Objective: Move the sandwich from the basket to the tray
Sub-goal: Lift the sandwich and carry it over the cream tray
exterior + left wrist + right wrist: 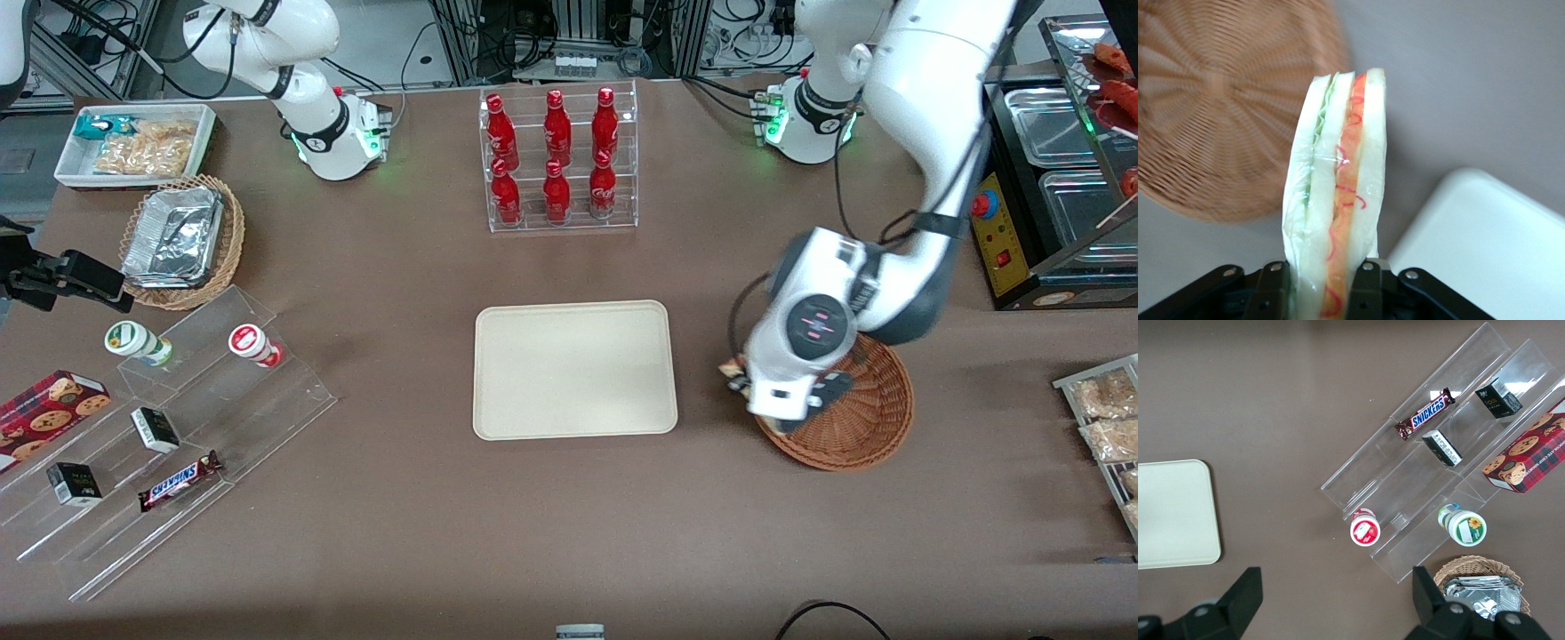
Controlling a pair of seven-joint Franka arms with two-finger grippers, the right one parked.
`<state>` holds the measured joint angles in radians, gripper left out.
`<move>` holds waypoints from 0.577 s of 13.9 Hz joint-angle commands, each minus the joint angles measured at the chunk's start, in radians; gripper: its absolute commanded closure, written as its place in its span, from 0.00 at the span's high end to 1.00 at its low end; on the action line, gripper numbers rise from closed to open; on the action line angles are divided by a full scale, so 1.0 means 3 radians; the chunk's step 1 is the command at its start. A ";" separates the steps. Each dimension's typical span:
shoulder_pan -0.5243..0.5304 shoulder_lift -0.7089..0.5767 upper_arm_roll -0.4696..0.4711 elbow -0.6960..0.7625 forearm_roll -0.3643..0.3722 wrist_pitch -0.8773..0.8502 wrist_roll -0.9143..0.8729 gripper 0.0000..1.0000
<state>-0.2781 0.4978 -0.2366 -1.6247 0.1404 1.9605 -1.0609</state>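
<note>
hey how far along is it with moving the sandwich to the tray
About halfway. Done: the sandwich is out of the basket, which looks empty in the wrist view. In hand: the pincer is shut on the sandwich, hanging at the basket's edge nearest the tray. Left: carry it over the tray and set it down; nothing lies on the tray yet.
</note>
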 commanded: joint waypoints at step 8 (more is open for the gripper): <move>-0.1255 0.1004 0.0047 0.0844 0.0038 0.0634 0.0581 0.11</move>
<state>-0.6149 0.7409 -0.2343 -1.4429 0.1404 2.1562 -0.9078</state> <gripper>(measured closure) 0.846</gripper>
